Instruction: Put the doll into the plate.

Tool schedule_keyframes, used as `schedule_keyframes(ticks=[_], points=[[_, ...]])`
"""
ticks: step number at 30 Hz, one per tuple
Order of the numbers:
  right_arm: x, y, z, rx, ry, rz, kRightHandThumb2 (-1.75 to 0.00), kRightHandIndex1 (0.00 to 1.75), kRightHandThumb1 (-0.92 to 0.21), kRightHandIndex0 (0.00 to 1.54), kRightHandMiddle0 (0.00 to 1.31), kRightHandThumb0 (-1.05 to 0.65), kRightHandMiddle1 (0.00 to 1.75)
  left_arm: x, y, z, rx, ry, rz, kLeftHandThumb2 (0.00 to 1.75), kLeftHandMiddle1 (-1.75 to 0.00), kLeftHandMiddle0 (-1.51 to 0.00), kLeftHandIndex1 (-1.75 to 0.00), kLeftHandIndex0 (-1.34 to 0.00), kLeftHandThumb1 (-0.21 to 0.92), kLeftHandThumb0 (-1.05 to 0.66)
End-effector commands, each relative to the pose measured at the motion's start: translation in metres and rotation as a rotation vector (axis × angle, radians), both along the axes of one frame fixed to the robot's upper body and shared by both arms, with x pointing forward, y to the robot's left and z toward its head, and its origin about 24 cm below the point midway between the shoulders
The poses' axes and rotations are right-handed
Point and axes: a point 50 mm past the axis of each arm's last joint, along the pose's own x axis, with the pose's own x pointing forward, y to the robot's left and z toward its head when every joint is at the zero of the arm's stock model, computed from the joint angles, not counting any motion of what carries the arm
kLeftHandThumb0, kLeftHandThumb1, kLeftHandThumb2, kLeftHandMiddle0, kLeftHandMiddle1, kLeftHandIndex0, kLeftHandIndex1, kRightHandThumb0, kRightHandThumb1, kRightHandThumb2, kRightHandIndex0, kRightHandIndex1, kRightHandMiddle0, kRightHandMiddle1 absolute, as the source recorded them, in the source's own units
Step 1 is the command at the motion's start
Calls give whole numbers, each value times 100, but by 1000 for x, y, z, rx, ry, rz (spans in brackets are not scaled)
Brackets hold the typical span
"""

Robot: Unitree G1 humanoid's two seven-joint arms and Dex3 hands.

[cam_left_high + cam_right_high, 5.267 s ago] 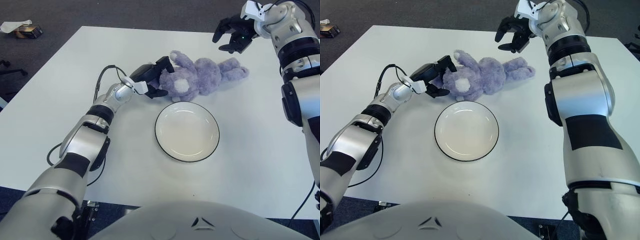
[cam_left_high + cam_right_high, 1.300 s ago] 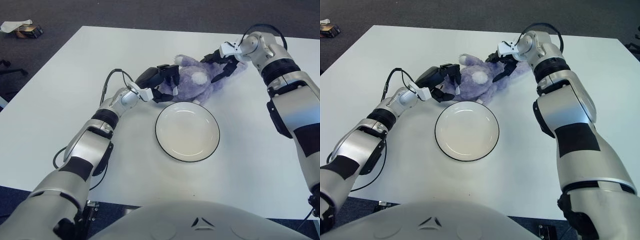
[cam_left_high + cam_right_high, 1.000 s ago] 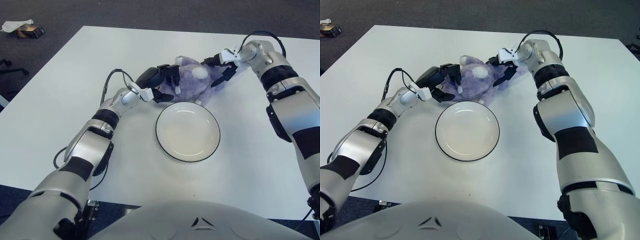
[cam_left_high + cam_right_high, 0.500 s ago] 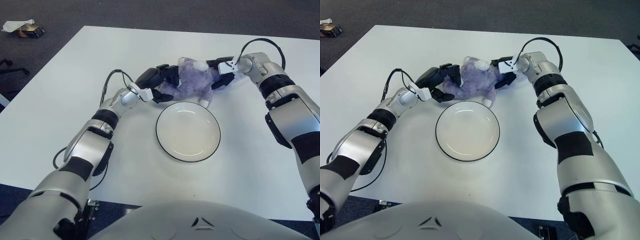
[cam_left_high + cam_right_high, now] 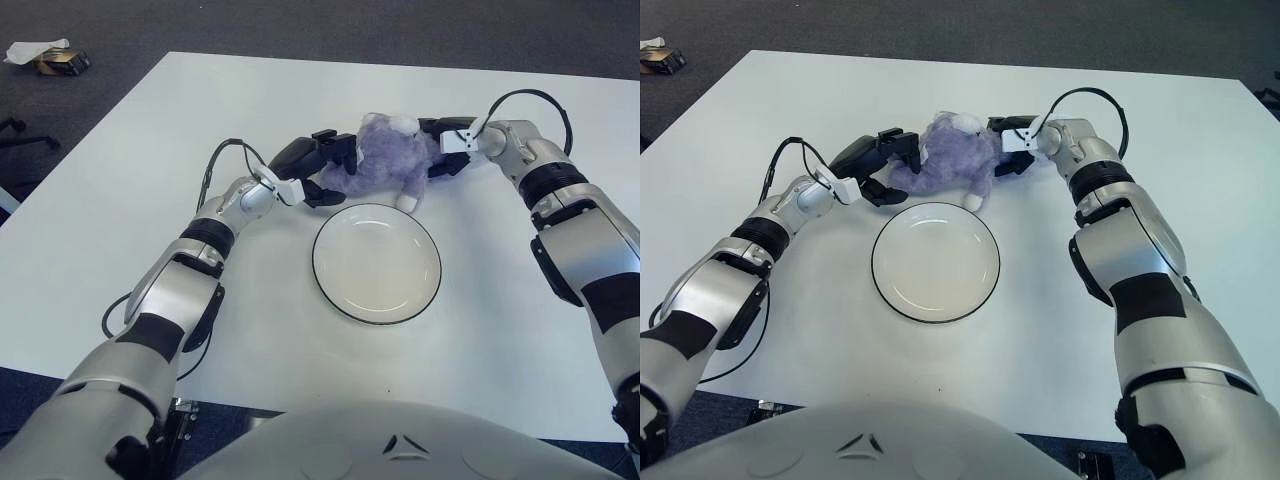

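A purple plush doll (image 5: 383, 160) with white patches is between my two hands, just behind the far rim of the white plate (image 5: 376, 263), with one white foot hanging near that rim. My left hand (image 5: 318, 166) grips the doll's left side with curled black fingers. My right hand (image 5: 443, 150) is closing on its right side. The plate has a dark rim and holds nothing. The doll also shows in the right eye view (image 5: 946, 157).
The white table (image 5: 120, 200) carries only the plate and the doll. A cable (image 5: 212, 165) loops above my left forearm. A small object (image 5: 45, 58) lies on the dark floor beyond the table's far left corner.
My right hand closed in on the doll, which was lying stretched out. It is now bunched up between my hands and has shifted slightly toward the plate; my right hand came down from the far right.
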Motion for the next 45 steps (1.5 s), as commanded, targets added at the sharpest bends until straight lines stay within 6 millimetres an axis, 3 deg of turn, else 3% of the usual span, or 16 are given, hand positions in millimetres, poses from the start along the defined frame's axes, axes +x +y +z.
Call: schedule_keyframes(ticks=[1,6,10,22,26,32,34,37,45], points=[[-10,-17,-34,36,74,-124,-141,154,-17,70,63,-21,173,3,0,6,16,-27,-1,99,-159,-32,-175,-44,56,-1],[-12,-20,-37,120,-15,-174,-163,159,1,86,68,-3,174,2,0,6,23,-44,-3,100,-157,-33,-175,-45,55,-1],[-12,-21,-40,179,-68,-212,-166,158,4,90,69,0,175,3,0,5,31,-44,6,100,-157,-34,-175,-46,54,-1],[-15,-18,-43,352,-115,-274,-163,161,0,87,64,0,175,5,1,4,1,-47,48,98,-156,-35,-175,-44,55,-1],[-15,-17,-42,381,-121,-275,-165,164,1,87,65,0,175,6,2,4,-8,-40,67,92,-155,-33,-175,-40,60,-1],[-14,-16,-42,489,-106,-346,-167,164,3,88,66,0,175,8,4,2,-36,-78,143,64,-158,-21,-174,-26,81,-1],[-14,-16,-42,540,-87,-376,-167,163,3,88,66,0,175,8,5,2,-50,-105,166,63,-153,-14,-171,-29,81,-18],[-14,-17,-42,576,-71,-396,-166,163,2,88,66,0,175,8,5,2,-59,-129,181,63,-148,-10,-169,-30,80,-31],[-12,-19,-38,784,-12,-479,-161,160,-2,89,61,0,175,9,6,0,-105,-166,250,56,-143,-3,-173,-23,88,-35]])
